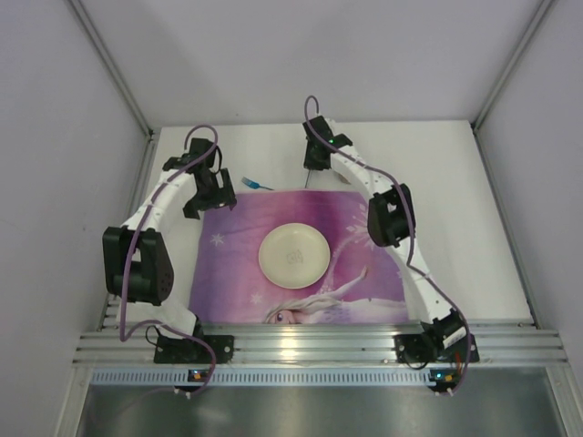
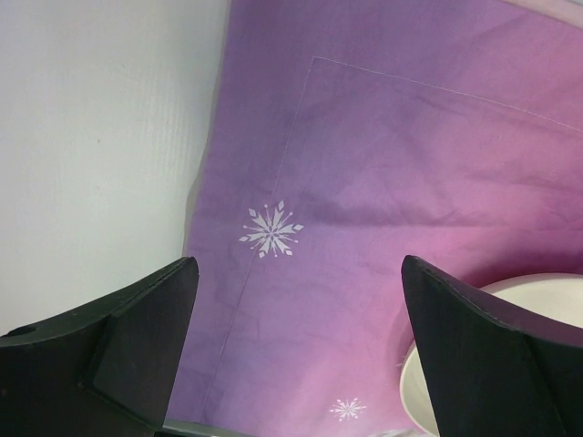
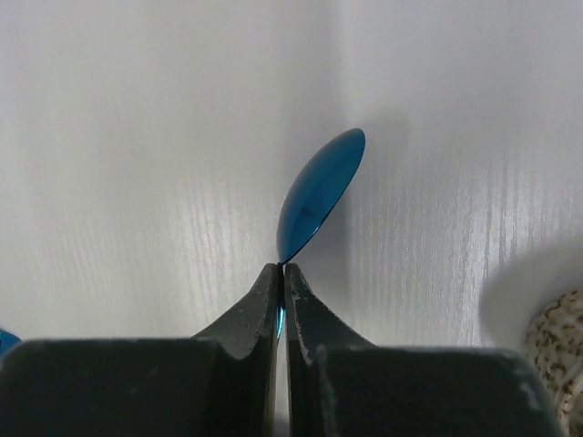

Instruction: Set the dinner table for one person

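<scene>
Right gripper (image 3: 281, 267) pinches a blue spoon (image 3: 321, 193) over the dinner table (image 3: 127, 137)

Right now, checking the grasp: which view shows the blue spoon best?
Right wrist: the blue spoon juts from the shut right tool, bowl clear. Top view: too small to tell; left wrist view: nothing of it.

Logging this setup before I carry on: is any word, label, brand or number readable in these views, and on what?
No text can be read in any view.
Plate: faint mark at its centre, too small to read.
Purple mat: snowflakes and a printed figure, no words showing.
Blue spoon in the right tool: no marking shows.
</scene>
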You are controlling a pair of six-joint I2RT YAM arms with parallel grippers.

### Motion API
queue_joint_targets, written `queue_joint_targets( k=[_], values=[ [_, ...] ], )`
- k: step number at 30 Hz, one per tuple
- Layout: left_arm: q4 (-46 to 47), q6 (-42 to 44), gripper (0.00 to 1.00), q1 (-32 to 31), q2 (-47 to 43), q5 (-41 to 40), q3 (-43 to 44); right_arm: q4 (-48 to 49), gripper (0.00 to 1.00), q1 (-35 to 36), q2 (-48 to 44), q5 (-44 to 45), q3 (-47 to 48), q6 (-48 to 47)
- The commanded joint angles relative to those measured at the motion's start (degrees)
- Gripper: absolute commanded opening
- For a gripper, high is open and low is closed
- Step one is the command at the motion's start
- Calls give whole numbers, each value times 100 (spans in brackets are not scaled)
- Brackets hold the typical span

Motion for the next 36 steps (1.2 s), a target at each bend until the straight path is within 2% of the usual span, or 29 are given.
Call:
queue_joint_targets(
  k=[1, 7, 12, 18, 21, 24, 25, 31, 34, 36],
  values=[
    [58, -117, 99, -7, -210, -54, -58, -188, 0, 43, 153, 121, 204, -169],
    [49, -56, 99, -16, -359, -1, -76, 321, 0, -203, -417, 366, 160, -151],
    [-4, 102, 99, -7, -342, 113, 117, 866, 0, -335, -1559, 735, -261, -528],
    [58, 313, 99, -16, -289, 236, 232, 350, 0, -309, -2807, 946, -841, -1056],
    [163, 357, 99, -16, -254, 429, 179, -176, 0, -204, -3572, 1200, -1736, -1214],
    [330, 392, 99, -16, -298, 578, 21, -547, 0, -133, -4398, 1377, -3123, -1145],
    [409, 392, 99, -16, -333, 657, -66, -748, 0, -124, -4800, 1368, -3936, -1075],
    [638, 366, 99, -16, -526, 860, -462, -1040, 0, 271, -5928, 1728, -6804, -846],
    [708, 348, 99, -16, -632, 1106, -647, -1084, 0, 535, -6157, 1974, -7458, -513],
    [708, 366, 99, -16, -719, 1141, -735, -1084, 0, 692, -6088, 2097, -7565, -406]
  ],
)
